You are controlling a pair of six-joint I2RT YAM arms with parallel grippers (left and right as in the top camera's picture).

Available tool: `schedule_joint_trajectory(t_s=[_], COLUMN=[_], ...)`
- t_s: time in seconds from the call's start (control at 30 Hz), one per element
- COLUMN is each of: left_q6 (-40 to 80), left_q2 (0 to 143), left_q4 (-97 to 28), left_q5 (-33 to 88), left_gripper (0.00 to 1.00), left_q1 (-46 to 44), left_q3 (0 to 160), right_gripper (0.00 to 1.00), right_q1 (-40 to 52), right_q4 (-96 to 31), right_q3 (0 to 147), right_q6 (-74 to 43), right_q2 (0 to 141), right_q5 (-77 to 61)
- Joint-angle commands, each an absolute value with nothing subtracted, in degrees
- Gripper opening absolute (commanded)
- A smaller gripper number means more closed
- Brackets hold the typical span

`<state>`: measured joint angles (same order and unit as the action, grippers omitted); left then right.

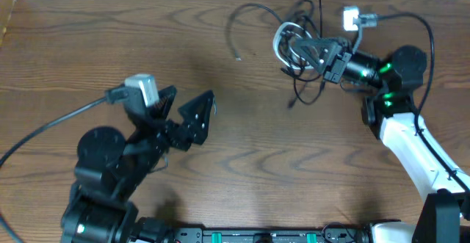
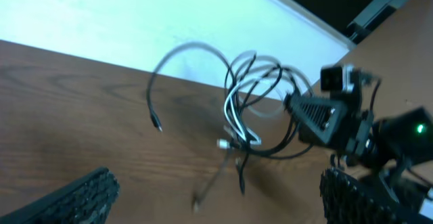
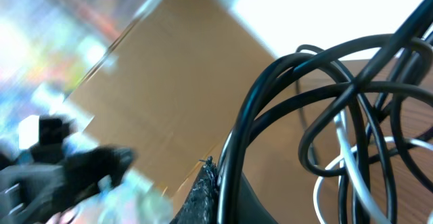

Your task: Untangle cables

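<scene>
You are barely started. The cables (image 1: 282, 39) hang in one tangle over the far side of the table (image 1: 294, 162), just right of centre, black and white cords looped through each other. A single black end arcs out to the left, its tip hanging apart in the air. No cord is laid out on its own yet, so as far as the views show, the whole separating job is left.

Your right gripper (image 1: 299, 51) is clenched on the tangle. The right wrist view shows black cords running tight past its finger (image 3: 203, 193), with white loops behind them. From the left wrist view the bundle looks fully lifted, with a few ends dangling in the air, but the blur makes that only a judgement.

Your left gripper (image 1: 189, 100) is released, jaws wide with nothing between them. It sits at mid-table, well apart from the tangle and pointing toward it. It looks placed to come in for a second grip, most likely on the loose black arc, so the two arms can draw the loops apart.

No box, tray or bin shows on the table, so the cords hang over bare wood only.
</scene>
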<state>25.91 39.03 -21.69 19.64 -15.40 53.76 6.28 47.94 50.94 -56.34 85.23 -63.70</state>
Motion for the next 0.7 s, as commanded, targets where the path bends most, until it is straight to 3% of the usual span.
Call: schedule_joint_trajectory(t_s=[0.0, 0.1, 0.27, 0.5, 0.67], left_q6=[26.2, 24.5, 22.4, 19.2, 26.5], left_q2=[37.6, 38.9, 43.6, 49.8, 55.2], left_q4=[-26.1, -31.0, -32.4, -24.4, -17.8], left_q5=[20.8, 20.7, 20.7, 20.1, 21.3], left_gripper=[0.95, 0.95, 0.95, 0.95, 0.95], left_q1=[-15.0, -15.0, -15.0, -14.0, -12.5], left_q3=[54.7, 54.6, 54.6, 54.6, 54.6], right_gripper=[0.01, 0.01, 0.01, 0.01, 0.01], right_q1=[11.2, 14.2, 15.0, 16.0, 17.8], right_q4=[48.6, 49.3, 49.5, 49.5, 49.5], right_q3=[57.1, 58.5, 58.1, 58.1, 58.1], right_q6=[-55.5, -55.5, -57.3, -60.7, -62.2], right_q2=[84.6, 84.6, 84.6, 84.6, 84.6], right_q5=[-80.2, -89.3, -89.5, -89.5, -89.5])
